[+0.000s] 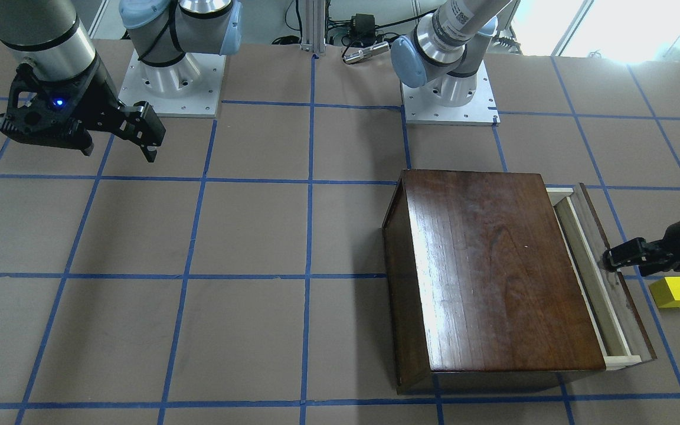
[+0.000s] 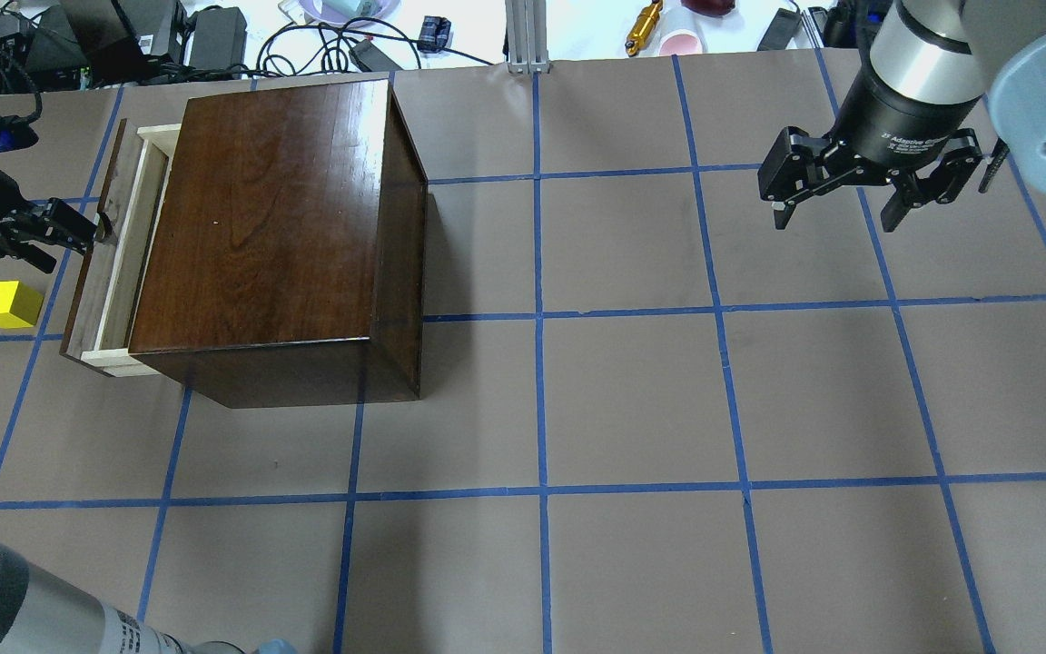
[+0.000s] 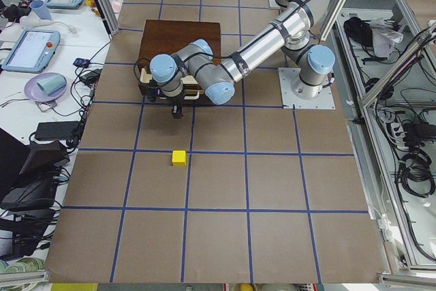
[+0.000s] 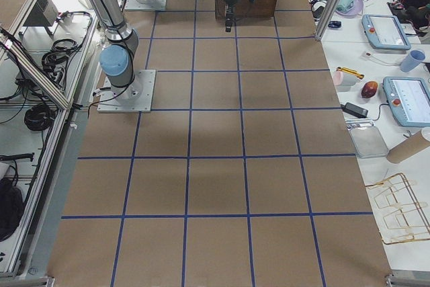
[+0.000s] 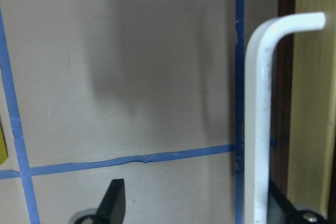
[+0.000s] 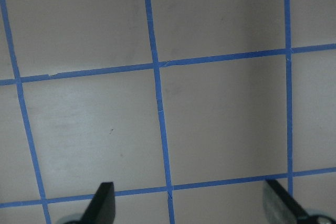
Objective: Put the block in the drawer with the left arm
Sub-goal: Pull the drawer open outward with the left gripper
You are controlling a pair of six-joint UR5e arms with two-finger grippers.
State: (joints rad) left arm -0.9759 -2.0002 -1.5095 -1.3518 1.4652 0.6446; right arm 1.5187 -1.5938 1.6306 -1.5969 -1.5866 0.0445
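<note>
So the left gripper (image 2: 69, 247) is wide open at the drawer (image 2: 113, 300) front. The white pull (image 5: 258, 103) sits between its fingers, close to 1 of them, and nothing's clamped. The drawer is out a little from the dark wooden box (image 2: 260, 209). The yellow block (image 2: 8, 304) is on the table (image 2: 632, 391), just beside the drawer front. The right gripper (image 2: 836, 218) hangs open and empty, well apart.
</note>
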